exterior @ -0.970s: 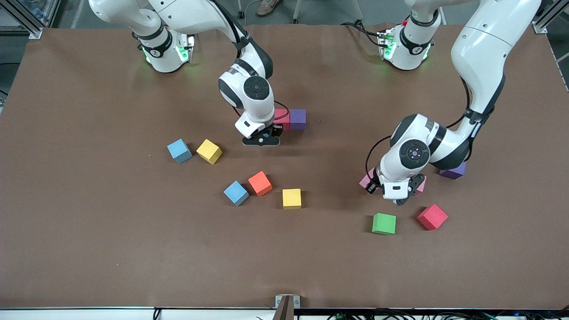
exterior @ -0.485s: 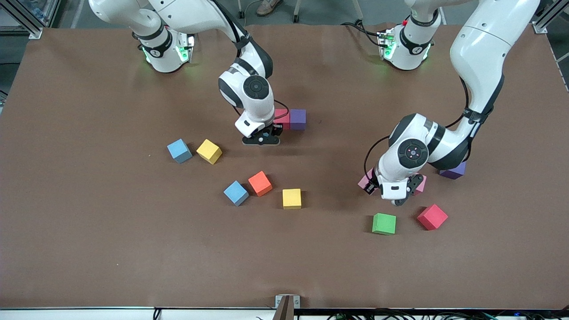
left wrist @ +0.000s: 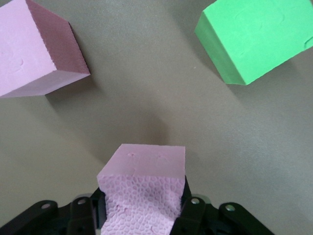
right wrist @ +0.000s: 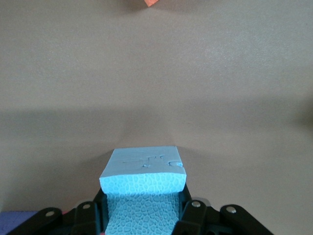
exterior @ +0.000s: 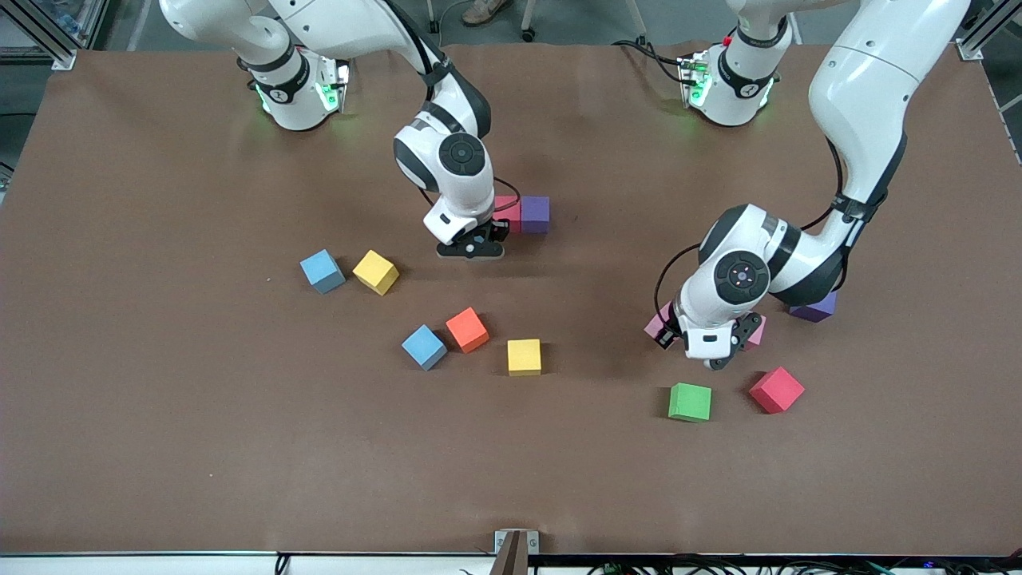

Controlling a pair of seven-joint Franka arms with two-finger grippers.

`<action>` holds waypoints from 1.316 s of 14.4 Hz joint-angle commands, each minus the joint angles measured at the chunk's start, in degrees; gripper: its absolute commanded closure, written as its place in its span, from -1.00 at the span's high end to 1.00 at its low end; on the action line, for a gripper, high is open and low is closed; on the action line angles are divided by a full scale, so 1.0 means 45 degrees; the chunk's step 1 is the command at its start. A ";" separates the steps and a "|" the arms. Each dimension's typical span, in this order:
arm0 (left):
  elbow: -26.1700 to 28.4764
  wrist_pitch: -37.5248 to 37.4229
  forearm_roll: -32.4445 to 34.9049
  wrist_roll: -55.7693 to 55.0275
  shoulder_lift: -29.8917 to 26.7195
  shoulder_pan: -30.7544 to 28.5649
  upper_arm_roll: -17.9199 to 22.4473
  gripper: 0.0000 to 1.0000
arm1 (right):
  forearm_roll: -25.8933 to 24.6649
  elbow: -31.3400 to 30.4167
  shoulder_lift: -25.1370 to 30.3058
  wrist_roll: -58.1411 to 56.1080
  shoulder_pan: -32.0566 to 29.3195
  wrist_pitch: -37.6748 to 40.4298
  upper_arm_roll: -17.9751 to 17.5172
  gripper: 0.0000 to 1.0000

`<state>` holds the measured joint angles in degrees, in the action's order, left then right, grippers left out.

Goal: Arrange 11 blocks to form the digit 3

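— What do you have in the front view?

— I see the right claw (exterior: 471, 249) low over the desk (exterior: 160, 399) at centre frame, just beside a red block (exterior: 509, 209) and a purple block (exterior: 536, 214) that touch each other. The left claw (exterior: 713, 351) sits at lower right, among two pink blocks (exterior: 658, 323), a green block (exterior: 690, 402) and a red cube (exterior: 776, 390). Loose blue (exterior: 322, 271), yellow (exterior: 376, 271), orange (exterior: 467, 329) and more cubes lie mid-frame. No digit 3 stands yet.

— And the left wrist view?

— My left claw (left wrist: 144, 213) is clamped on a pink block (left wrist: 144, 191) at bottom centre; another pink cube (left wrist: 34, 49) is upper left, the green block (left wrist: 254, 36) upper right.

— The right wrist view?

— My right claw (right wrist: 144, 213) grips a blue block (right wrist: 144, 188) at bottom centre, above bare desk; an orange corner (right wrist: 151, 2) shows at the top edge.
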<state>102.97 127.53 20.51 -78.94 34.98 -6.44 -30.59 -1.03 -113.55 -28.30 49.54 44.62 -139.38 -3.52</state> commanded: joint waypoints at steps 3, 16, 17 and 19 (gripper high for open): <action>-0.0381 -0.0313 -0.0223 0.0080 0.0213 0.0102 -0.0038 -0.79 | 0.0385 -0.0587 -0.0097 0.0417 0.0104 -0.0218 -0.0234 -0.99; -0.0596 -0.0352 -0.0203 -0.0075 0.0292 0.0102 -0.0058 -0.78 | 0.0385 -0.0587 -0.0097 0.0632 0.0201 -0.0081 -0.0234 -0.98; -0.0616 -0.0352 -0.0203 -0.0076 0.0292 0.0238 -0.0058 -0.78 | 0.0385 -0.0587 -0.0097 0.0633 0.0259 -0.0100 -0.0234 -0.98; -0.0596 -0.0313 -0.0068 -0.0076 0.0389 0.0337 -0.0038 -0.75 | 0.0385 -0.0587 -0.0097 0.0633 0.0260 -0.0081 -0.0234 -0.97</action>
<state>101.23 127.22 20.51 -78.94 36.21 -5.77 -30.63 -1.00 -113.64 -28.22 51.25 44.96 -139.00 -3.82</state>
